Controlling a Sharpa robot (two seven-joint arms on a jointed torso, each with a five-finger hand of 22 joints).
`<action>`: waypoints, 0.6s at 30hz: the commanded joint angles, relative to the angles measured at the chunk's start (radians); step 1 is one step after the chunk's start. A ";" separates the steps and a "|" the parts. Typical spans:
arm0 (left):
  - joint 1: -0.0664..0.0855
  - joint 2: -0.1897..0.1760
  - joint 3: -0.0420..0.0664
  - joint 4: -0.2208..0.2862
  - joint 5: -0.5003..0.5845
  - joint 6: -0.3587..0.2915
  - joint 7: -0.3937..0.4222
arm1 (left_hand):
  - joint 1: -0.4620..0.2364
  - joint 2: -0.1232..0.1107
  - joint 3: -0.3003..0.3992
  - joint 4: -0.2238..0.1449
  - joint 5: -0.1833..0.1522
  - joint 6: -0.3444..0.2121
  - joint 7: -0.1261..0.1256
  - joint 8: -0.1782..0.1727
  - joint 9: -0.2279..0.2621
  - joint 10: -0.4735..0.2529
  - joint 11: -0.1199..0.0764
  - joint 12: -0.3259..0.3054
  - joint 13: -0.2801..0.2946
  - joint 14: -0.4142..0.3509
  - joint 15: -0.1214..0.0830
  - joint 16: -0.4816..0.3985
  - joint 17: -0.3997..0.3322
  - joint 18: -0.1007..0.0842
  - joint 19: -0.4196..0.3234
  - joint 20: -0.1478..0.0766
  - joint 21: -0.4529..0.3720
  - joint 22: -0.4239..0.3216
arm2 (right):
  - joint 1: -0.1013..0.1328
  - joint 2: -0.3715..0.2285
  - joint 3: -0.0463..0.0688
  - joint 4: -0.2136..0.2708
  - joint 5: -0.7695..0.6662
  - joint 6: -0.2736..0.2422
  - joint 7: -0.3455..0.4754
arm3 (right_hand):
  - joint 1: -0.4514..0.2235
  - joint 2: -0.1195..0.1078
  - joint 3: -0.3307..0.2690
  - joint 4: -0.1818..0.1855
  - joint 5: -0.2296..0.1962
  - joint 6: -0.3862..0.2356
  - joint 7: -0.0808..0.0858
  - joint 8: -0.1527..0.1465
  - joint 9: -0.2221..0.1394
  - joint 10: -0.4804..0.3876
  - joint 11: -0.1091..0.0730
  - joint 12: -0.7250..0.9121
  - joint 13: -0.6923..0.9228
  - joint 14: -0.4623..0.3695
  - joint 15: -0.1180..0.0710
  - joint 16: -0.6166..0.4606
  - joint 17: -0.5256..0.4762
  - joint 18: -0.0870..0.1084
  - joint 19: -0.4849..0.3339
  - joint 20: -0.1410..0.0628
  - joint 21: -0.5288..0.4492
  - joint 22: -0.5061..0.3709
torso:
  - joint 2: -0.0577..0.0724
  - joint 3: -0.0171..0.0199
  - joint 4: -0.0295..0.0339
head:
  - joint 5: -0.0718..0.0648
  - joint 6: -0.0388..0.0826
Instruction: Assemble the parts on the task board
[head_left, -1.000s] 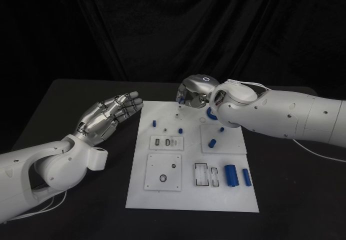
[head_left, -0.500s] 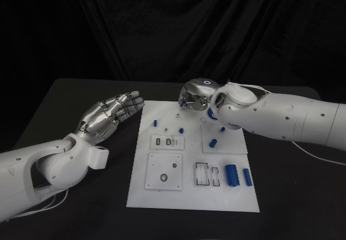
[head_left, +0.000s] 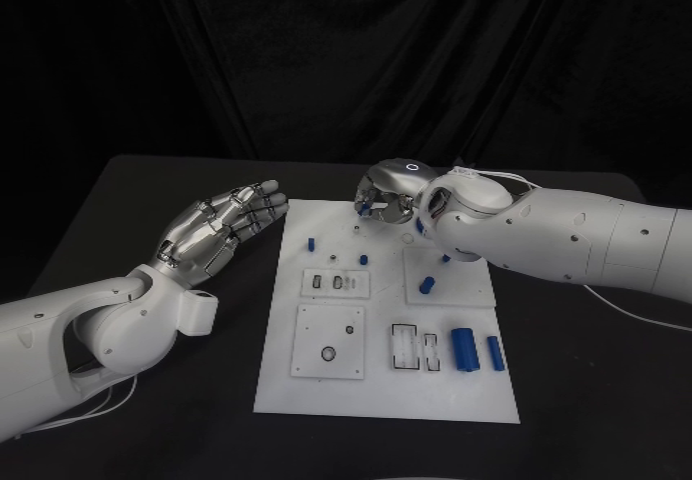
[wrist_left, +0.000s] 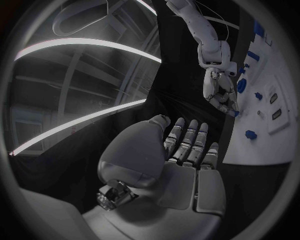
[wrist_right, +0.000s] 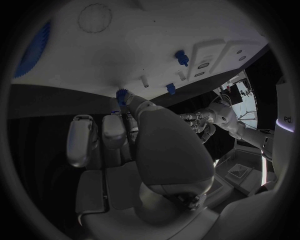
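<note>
The white task board lies in the middle of the table. My right hand hovers over its far edge with the fingers curled in. It pinches a small blue part between the thumb and a fingertip. My left hand floats palm sideways just off the board's left side, fingers spread and holding nothing. Small blue pegs stand on the board's far half. Two blue cylinders lie at its near right. A blue toothed part sits on the board close to my right wrist.
White inset plates with slots take up the middle and near part of the board. A thin white pin stands near the far edge. Black table runs round the board on all sides.
My right hand has sunk a little toward the board's far edge, still curled on the small blue part. The left hand has stayed where it was.
</note>
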 joint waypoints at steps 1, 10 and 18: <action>0.000 0.003 0.001 0.000 0.002 0.018 0.225 | -0.009 0.000 0.008 -0.001 0.006 0.001 0.006 -0.006 0.000 -0.004 0.005 0.004 -0.001 -0.001 -0.001 0.006 0.001 -0.008 -0.004 0.000 -0.003 -0.001 | -0.007 -0.002 -0.002 0.005 -0.002 0.011 -0.009 | -0.002 -0.004 0.001 -0.003 0.003 -0.008 0.000 -0.004 0.002 0.027 -0.031 -0.005 0.001 -0.002 0.007 -0.004 -0.001 -0.002 0.001 0.006 -0.005 -0.002 | 0.000 -0.0003 -0.0024 | 0.002 0.004; 0.000 0.003 0.001 -0.004 0.005 0.018 0.218 | -0.012 -0.001 0.012 -0.002 0.006 -0.003 0.008 -0.007 0.000 -0.004 0.006 0.004 -0.001 0.000 0.000 0.009 0.002 -0.009 -0.004 0.000 -0.003 -0.001 | -0.009 -0.007 -0.002 0.016 -0.002 0.010 -0.007 | -0.002 -0.006 0.002 -0.004 -0.004 -0.019 0.003 -0.012 0.003 0.022 -0.028 -0.014 0.001 -0.007 0.010 -0.009 -0.009 -0.001 -0.003 0.009 -0.008 -0.006 | 0.000 -0.0003 -0.0024 | 0.003 0.008; 0.000 0.006 0.001 -0.007 0.006 0.021 0.214 | -0.015 -0.001 0.016 -0.003 0.006 -0.004 0.010 -0.007 -0.001 -0.004 0.006 0.004 -0.001 0.003 -0.001 0.014 0.002 -0.005 0.035 0.000 0.014 0.013 | -0.011 -0.003 -0.002 0.011 -0.002 0.042 -0.038 | -0.013 -0.016 0.010 0.005 -0.012 -0.084 0.012 -0.056 -0.006 -0.081 0.003 -0.073 -0.006 -0.046 0.036 -0.050 -0.078 0.011 -0.048 0.029 -0.050 -0.062 | 0.001 -0.0005 -0.0019 | 0.001 0.010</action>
